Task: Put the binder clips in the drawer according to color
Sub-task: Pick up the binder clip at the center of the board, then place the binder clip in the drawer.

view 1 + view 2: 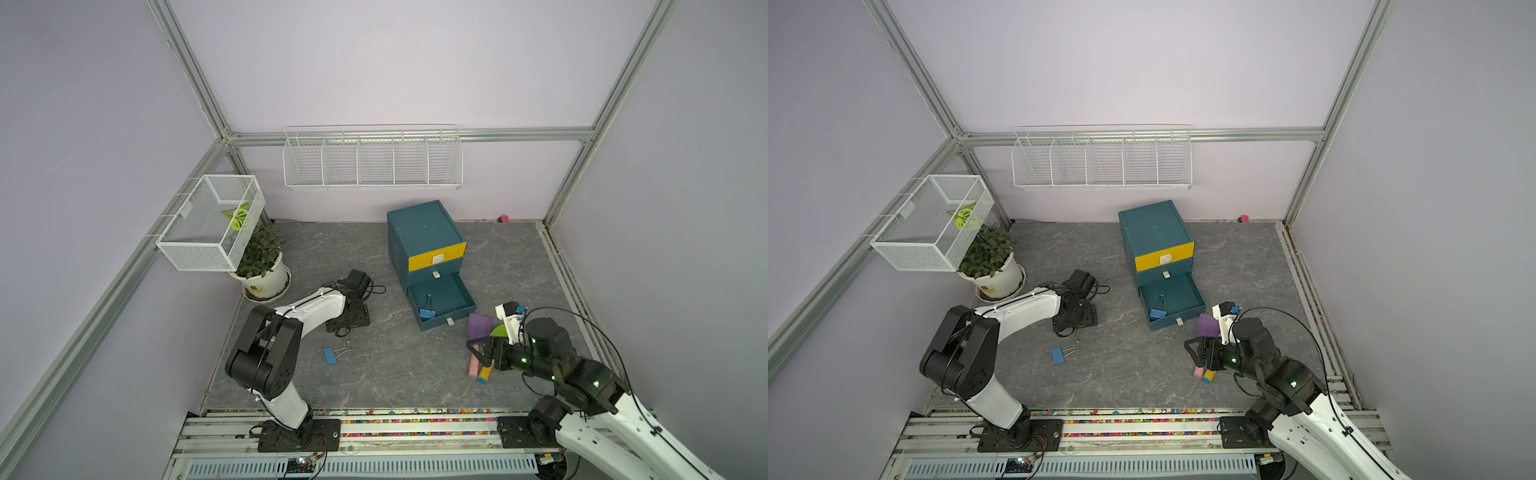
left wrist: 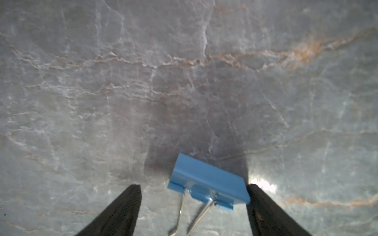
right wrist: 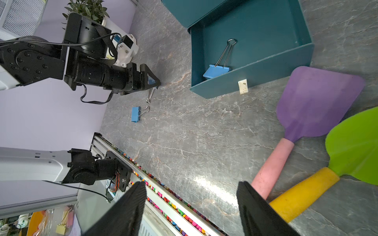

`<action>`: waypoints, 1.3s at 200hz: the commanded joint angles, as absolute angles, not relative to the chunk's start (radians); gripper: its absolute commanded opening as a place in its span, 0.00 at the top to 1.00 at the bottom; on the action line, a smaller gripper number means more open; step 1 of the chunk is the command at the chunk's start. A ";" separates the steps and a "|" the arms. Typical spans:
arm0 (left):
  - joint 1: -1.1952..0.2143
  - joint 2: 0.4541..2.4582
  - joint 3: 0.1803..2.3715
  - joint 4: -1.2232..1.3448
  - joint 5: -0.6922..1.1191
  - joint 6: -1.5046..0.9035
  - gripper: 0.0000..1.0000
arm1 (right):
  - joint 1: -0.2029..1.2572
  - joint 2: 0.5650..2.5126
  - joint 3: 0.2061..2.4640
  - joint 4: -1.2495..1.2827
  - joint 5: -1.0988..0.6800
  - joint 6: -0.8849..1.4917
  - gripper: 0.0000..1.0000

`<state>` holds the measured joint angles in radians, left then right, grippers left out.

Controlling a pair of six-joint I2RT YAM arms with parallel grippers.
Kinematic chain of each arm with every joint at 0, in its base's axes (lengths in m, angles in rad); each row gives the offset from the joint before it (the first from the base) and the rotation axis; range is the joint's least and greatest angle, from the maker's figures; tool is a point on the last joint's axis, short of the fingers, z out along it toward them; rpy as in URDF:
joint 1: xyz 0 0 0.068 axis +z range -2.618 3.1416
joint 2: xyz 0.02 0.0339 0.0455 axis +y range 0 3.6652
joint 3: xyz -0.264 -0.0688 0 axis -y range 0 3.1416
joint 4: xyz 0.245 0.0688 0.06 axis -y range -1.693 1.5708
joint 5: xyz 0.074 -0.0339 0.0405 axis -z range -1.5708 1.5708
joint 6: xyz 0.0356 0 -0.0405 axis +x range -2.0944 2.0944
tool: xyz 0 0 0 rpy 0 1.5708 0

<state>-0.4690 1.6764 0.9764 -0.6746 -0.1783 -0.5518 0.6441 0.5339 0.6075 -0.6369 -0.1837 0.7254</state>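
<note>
The dark-teal drawer cabinet (image 1: 424, 232) stands at the back, and its bottom drawer (image 3: 266, 67) is pulled out. One blue binder clip (image 1: 427, 312) (image 3: 215, 71) lies inside that drawer. A second blue clip (image 1: 330, 356) (image 3: 135, 114) lies on the grey floor. My left gripper (image 2: 194, 187) (image 1: 347, 326) points down just beyond it, open. Another blue clip (image 2: 206, 179) sits between its fingers, close to one finger and well clear of the other. My right gripper (image 3: 191, 185) (image 1: 476, 347) hovers open and empty by the shovel handles.
A purple shovel (image 3: 319, 102) and a green shovel (image 3: 356, 147) lie beside the open drawer, under my right arm. A potted plant (image 1: 262, 266) and a white wire basket (image 1: 208, 224) are at the far left. A long wire rack (image 1: 372, 160) hangs on the back wall.
</note>
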 commanded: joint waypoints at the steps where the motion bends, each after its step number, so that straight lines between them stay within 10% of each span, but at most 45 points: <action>1: -0.441 1.695 1.000 -0.657 -0.149 -0.517 0.19 | 0.651 0.540 0.584 -0.606 -0.179 0.741 0.24; 96: -0.434 1.668 0.977 -0.608 -0.099 -0.540 0.48 | 0.652 0.539 0.576 -0.606 -0.174 0.746 0.24; 189: -0.749 1.438 1.052 -0.415 -0.071 -0.922 0.52 | 0.651 0.517 0.567 -0.611 -0.170 0.746 0.24; 260: -0.901 1.623 1.189 -0.210 -0.184 -1.081 0.57 | 0.651 0.490 0.564 -0.626 -0.162 0.749 0.24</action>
<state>-0.8860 1.5539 1.1645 -0.2855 -0.1249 -0.9943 0.6441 0.5129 0.5774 -0.6209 -0.1829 0.7410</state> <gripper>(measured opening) 0.543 0.758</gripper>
